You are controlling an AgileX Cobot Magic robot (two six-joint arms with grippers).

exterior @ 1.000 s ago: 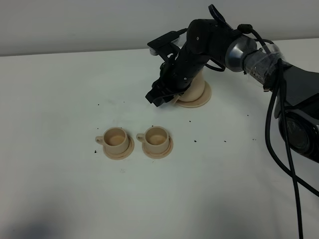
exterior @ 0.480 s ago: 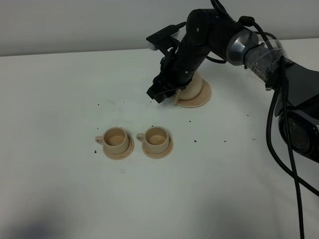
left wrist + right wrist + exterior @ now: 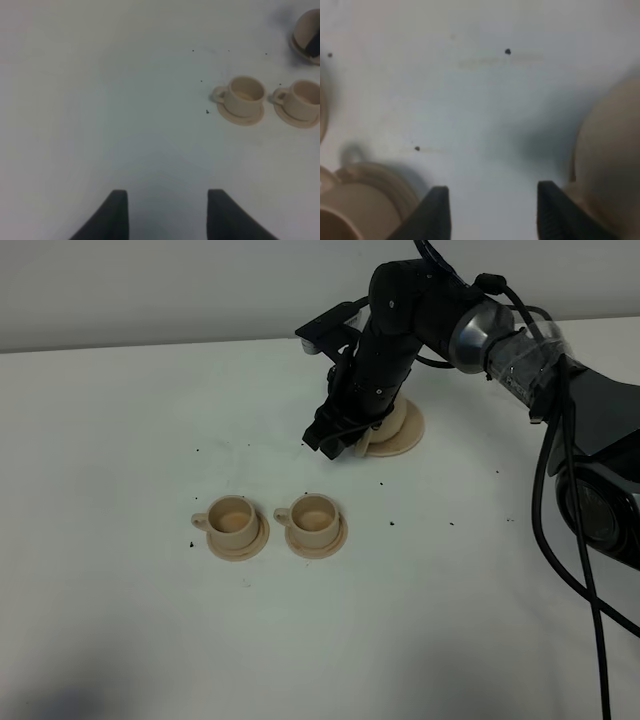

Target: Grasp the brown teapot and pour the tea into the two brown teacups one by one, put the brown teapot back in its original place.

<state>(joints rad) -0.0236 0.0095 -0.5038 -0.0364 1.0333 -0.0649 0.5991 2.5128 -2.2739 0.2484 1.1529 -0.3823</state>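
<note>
The brown teapot [image 3: 397, 418] sits on its wide round saucer [image 3: 412, 438] at the back of the table, mostly hidden by my right arm. My right gripper [image 3: 335, 436] hangs low at the teapot's left side. In the right wrist view this gripper [image 3: 492, 212] is open over bare table, with the teapot [image 3: 610, 165] just outside one finger. The two brown teacups [image 3: 232, 520] [image 3: 315, 517] stand side by side on small saucers nearer the front. My left gripper [image 3: 167, 215] is open and holds nothing, well away from the cups [image 3: 245, 95] [image 3: 304, 97].
Small dark specks [image 3: 391, 523] are scattered over the white table [image 3: 120, 440]. The right arm's black cables [image 3: 560, 540] hang down along the right side. A pale wall runs behind the table's far edge.
My right arm has straightened up over the teapot and its gripper has shifted slightly right beside it. The teapot has turned slightly on its saucer; the cups have stayed put.
</note>
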